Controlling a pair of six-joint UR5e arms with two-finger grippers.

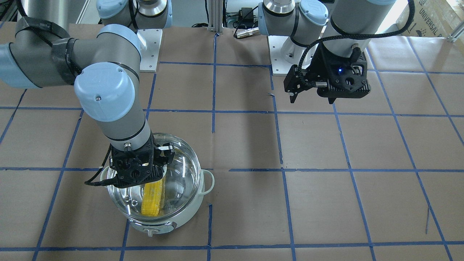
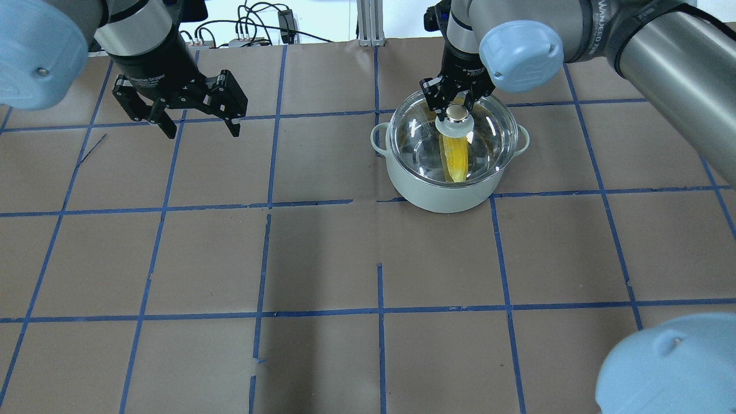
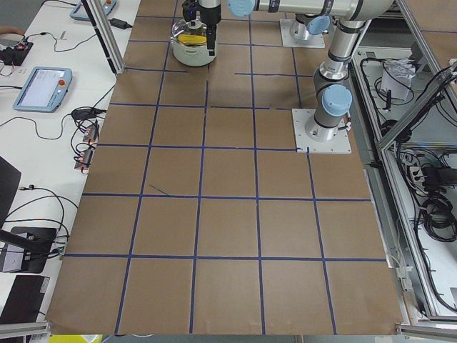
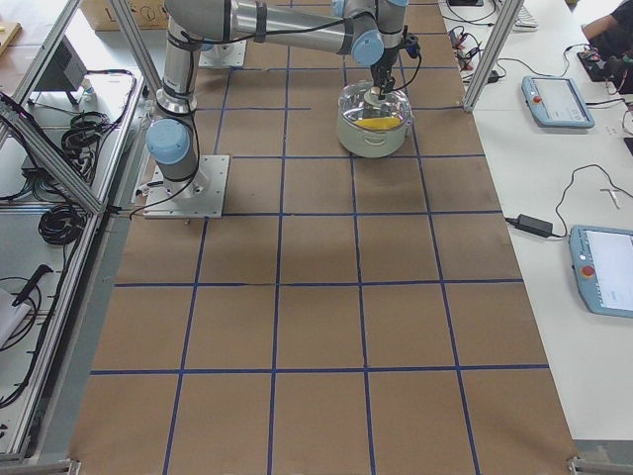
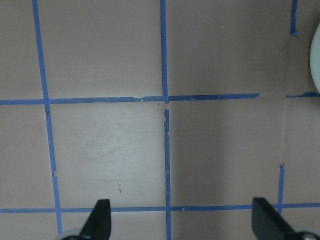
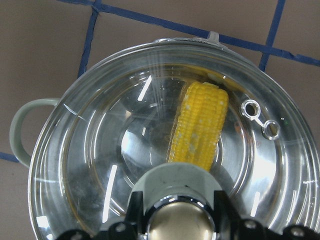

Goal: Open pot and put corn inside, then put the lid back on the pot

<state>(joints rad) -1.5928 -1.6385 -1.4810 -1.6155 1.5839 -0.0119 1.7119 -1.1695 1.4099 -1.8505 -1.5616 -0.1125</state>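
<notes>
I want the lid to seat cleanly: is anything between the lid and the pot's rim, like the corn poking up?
Nothing visible does. The corn lies flat inside the pot, under the glass lid, which sits over the rim. The right gripper grips the lid's knob from above.

A robotics lab: industrial arms (image 4: pixel 287 32) bolted on plates (image 4: pixel 208 193) along the table's (image 4: pixel 316 332) long edge, blue tape (image 4: pixel 326 283) gridding its brown paper, teach pendants (image 4: pixel 603 269) on the side bench (image 4: pixel 514 148), cables (image 4: pixel 61 220), aluminium framing (image 4: pixel 490 54).
</notes>
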